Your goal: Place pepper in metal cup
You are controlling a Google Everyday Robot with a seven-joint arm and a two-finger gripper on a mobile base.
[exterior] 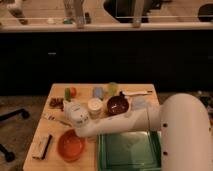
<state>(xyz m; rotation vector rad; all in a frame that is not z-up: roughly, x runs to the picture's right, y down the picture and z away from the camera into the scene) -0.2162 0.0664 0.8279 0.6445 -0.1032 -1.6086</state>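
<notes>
Pepper [67, 93]: small green stub, held up above the wooden table [57, 127], upper-left part of the tabletop, left of frame centre. It appears beside the round red-orange fruit [73, 91] on its right; the gripper holds it.

Gripper [70, 107]: white, at the end of the arm, just below the pepper and touching it. It is closed, and it holds the pepper.

Right of the fruit on the back row: grey-blue cup [98, 92], then a taller pale-green cup [112, 88]. Cannot tell which cup is the metal one. A cream cup [94, 107] stands in front of the grey-blue one, just right of the gripper, with a dark red bowl [117, 105] beside it. A dark reddish clump [56, 103] lies left of the gripper.

The white arm [125, 120] runs from the bulky white body at lower right across to the gripper.

Lower frame: orange bowl [70, 145] below the wrist, green tray [130, 151] to its right, partly under the arm, and a dark flat item [42, 146] at the table's lower-left corner.
</notes>
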